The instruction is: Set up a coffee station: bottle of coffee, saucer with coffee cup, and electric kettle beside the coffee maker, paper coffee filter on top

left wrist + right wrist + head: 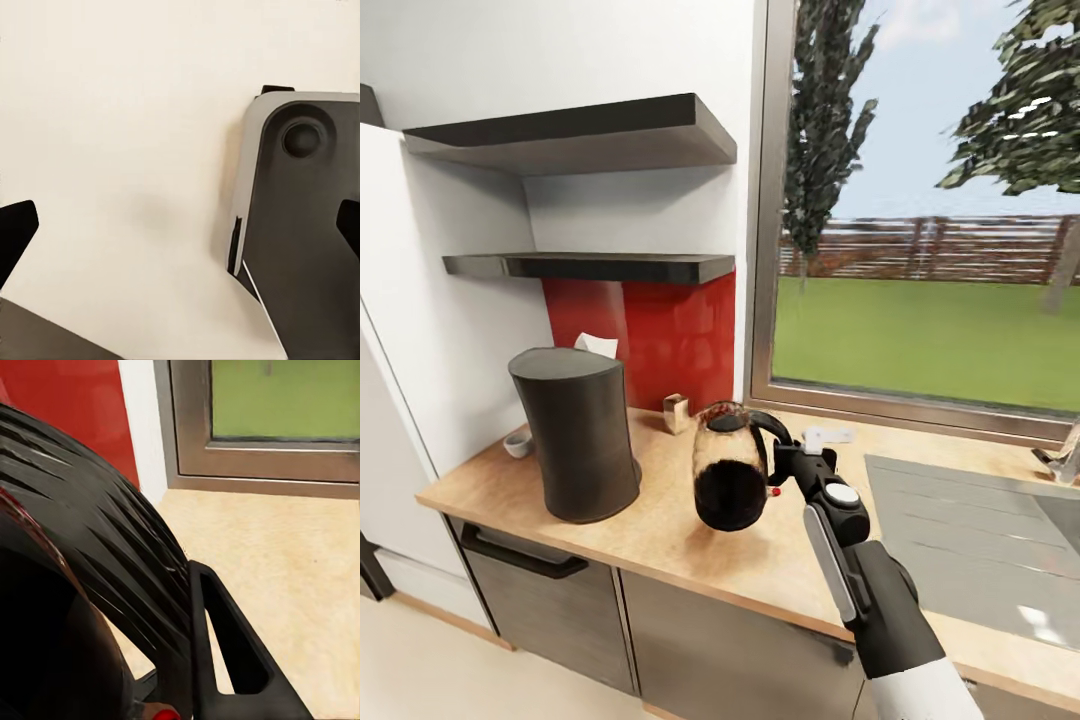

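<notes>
Right gripper [788, 462] apparently clamped on the electric kettle [730, 468] handle — left gripper's state unclear

The head view looks forward and down over the surface [660, 540], shelves and window. The right wrist view sits very close against the kettle [90, 585], facing the window; both share kettle [732, 465], surface and window frame. The left wrist view faces pale floor [135, 135].

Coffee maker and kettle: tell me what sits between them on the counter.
In the head view, only bare countertop lies between the coffee maker and the kettle; the small jar stands farther back.
</notes>
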